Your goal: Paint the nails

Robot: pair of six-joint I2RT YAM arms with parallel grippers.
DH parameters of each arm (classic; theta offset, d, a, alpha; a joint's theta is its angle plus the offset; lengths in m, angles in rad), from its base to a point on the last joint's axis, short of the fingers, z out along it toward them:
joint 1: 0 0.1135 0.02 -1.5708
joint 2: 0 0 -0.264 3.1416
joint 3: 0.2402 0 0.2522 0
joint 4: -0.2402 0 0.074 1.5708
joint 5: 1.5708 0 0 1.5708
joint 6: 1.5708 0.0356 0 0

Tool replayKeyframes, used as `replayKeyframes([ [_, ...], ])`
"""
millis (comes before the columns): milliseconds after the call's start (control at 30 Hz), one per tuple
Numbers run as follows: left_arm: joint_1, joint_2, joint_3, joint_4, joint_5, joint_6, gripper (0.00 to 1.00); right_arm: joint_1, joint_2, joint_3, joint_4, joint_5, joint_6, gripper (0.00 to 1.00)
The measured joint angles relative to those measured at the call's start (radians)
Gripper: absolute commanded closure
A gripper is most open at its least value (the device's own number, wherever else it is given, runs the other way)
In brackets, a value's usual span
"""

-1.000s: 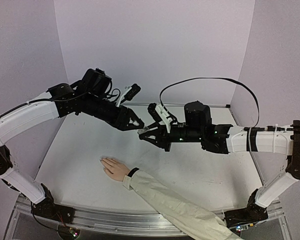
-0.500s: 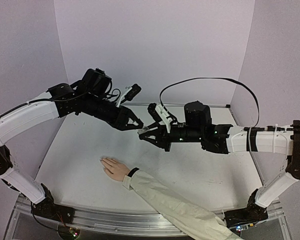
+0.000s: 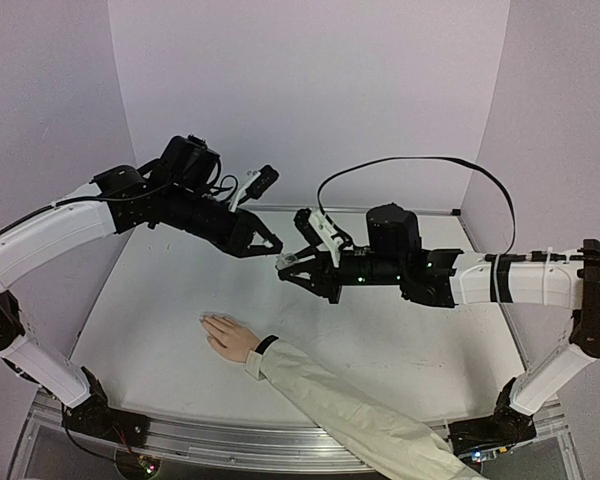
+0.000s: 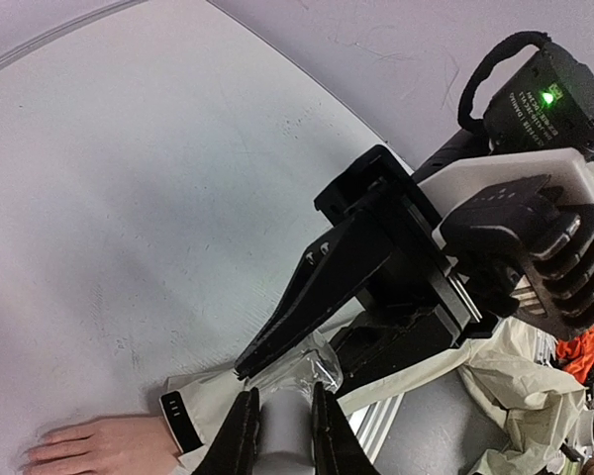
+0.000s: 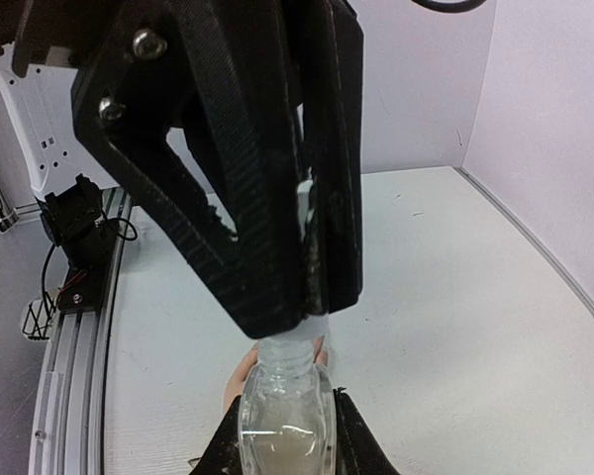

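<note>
A light-skinned hand (image 3: 230, 338) with a black wristband (image 3: 266, 344) and cream sleeve lies flat on the white table, fingers pointing left. Its nails (image 3: 206, 321) are too small to make out. Above the table, my right gripper (image 5: 283, 421) is shut on a small clear glass bottle (image 5: 281, 411) holding pale liquid. My left gripper (image 4: 282, 398) is shut on the bottle's pale grey cap (image 4: 285, 427), with the clear bottle (image 4: 312, 368) just beyond its tips. In the top view the two grippers meet tip to tip, left gripper (image 3: 272, 246), right gripper (image 3: 286, 266), up and to the right of the hand.
The cream sleeve (image 3: 350, 410) runs from the wrist to the near right edge of the table. Lilac walls close in the back and both sides. An aluminium rail (image 3: 210, 436) lines the near edge. A black cable (image 3: 420, 160) loops above the right arm.
My left gripper's jaws have closed onto the bottle cap. Both arms have stayed almost in place, and the hand has not moved.
</note>
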Motion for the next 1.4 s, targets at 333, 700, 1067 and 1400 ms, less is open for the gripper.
replayKeyframes([
  [333,0.016,-0.038,0.000,-0.005,-0.028,0.001,1.00,-0.001,0.003,0.000,-0.001,0.000,-0.013,1.00],
  [700,0.021,-0.039,0.000,-0.005,-0.038,0.001,1.00,-0.001,0.003,-0.001,0.000,0.001,-0.016,1.00],
  [1067,0.064,-0.141,-0.038,-0.006,-0.043,-0.009,1.00,-0.001,-0.030,-0.054,0.013,0.070,-0.016,1.00],
  [1400,0.170,-0.311,-0.261,-0.020,-0.051,-0.073,1.00,-0.002,-0.193,-0.140,0.028,0.181,-0.029,1.00],
])
